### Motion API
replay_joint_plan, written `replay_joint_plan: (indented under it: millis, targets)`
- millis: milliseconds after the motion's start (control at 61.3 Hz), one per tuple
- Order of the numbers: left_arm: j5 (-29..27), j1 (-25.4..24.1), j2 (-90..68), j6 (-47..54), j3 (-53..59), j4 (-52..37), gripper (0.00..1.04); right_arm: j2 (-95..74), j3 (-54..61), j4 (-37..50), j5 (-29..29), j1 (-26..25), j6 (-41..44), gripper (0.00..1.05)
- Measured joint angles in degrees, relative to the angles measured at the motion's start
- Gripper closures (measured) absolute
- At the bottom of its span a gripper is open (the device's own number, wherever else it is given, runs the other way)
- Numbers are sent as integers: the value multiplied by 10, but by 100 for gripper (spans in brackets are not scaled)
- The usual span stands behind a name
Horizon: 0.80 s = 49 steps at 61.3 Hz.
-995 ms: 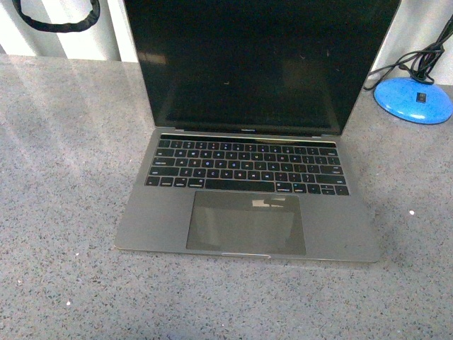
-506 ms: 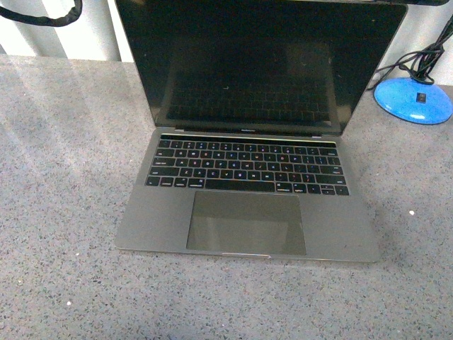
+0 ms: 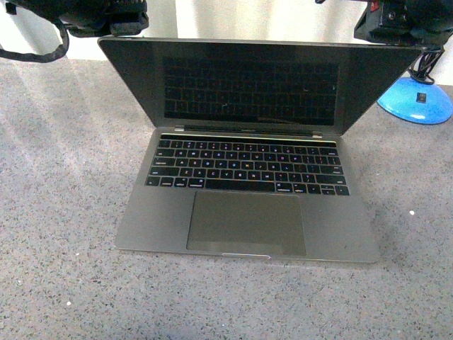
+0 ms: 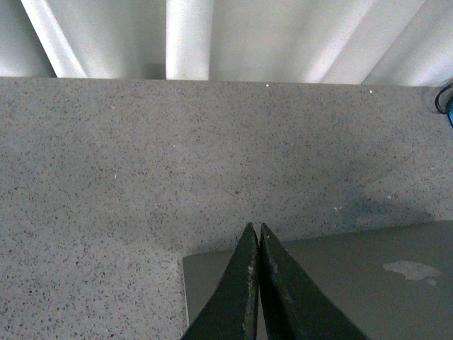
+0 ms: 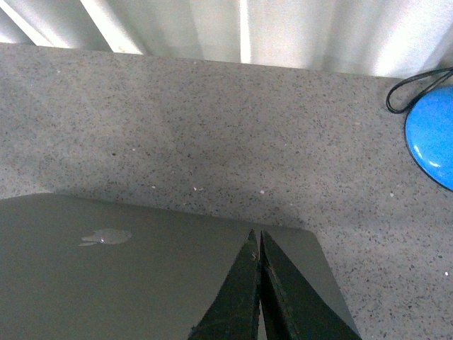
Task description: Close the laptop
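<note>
The laptop (image 3: 156,219) stands open on the grey speckled counter, its black screen (image 3: 248,85) leaning forward over the keyboard. My left gripper (image 3: 113,25) is behind the lid's top left corner and my right gripper (image 3: 396,25) behind its top right corner. In the left wrist view the shut left gripper (image 4: 255,227) rests on the grey lid (image 4: 354,283) near its corner. The right wrist view has the shut right gripper (image 5: 255,234) on the lid (image 5: 141,283) by the other corner, with the pale apple logo (image 5: 105,237) to one side. Neither holds anything.
A blue round base (image 3: 415,100) with a black cable sits on the counter right of the laptop, also seen as the blue base (image 5: 432,138) in the right wrist view. A black cable loop (image 3: 28,53) hangs at the back left. A white ribbed wall (image 4: 212,35) runs behind the counter.
The lid has tipped forward toward the keyboard from nearly upright. Both arms have come into view at the top of the front view, behind the lid's upper corners.
</note>
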<state>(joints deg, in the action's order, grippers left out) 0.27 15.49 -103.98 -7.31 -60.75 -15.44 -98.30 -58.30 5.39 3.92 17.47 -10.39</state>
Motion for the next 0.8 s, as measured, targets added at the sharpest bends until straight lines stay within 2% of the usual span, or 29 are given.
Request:
replay_joint_plan:
  millis: [799]
  targets:
    - [12,4,14,-24,71,-17,101,1,79,39,2,9,-48,104]
